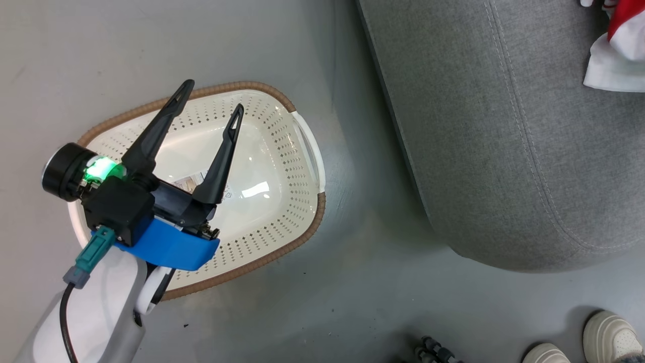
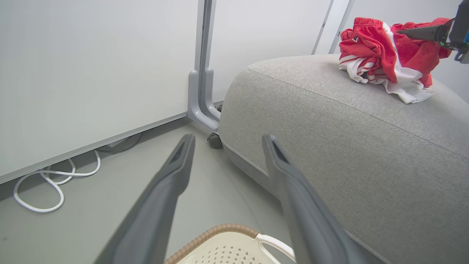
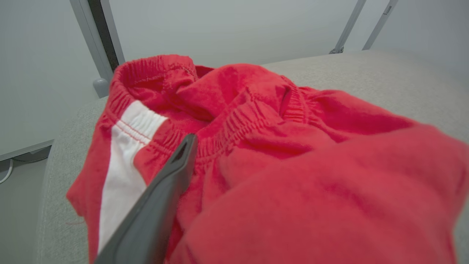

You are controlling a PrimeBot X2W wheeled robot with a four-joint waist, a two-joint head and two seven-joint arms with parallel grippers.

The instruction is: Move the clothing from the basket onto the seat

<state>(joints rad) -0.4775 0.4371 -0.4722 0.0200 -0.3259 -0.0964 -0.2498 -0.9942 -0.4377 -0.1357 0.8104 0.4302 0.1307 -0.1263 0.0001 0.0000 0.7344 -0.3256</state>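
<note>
The basket [image 1: 282, 166] stands on the grey floor, cream-white with a brown rim [image 2: 220, 234], and nothing but a label lies inside it. My left gripper [image 1: 214, 96] hangs open over the basket, its fingers [image 2: 229, 141] holding nothing. The clothing [image 1: 622, 45], a red and white heap [image 2: 381, 55], lies on top of the grey seat [image 1: 504, 141]. My right gripper [image 2: 432, 33] is at that heap. In the right wrist view one finger [image 3: 176, 172] stands wide to the left against the clothing [image 3: 278, 146], and fabric covers the other side.
A person's white shoes [image 1: 604, 338] stand at the lower right, beside a small dark object [image 1: 433, 350]. Behind the seat [image 2: 348, 146] are a pale partition wall, its grey post [image 2: 201, 73] and a white cable [image 2: 47, 183] on the floor.
</note>
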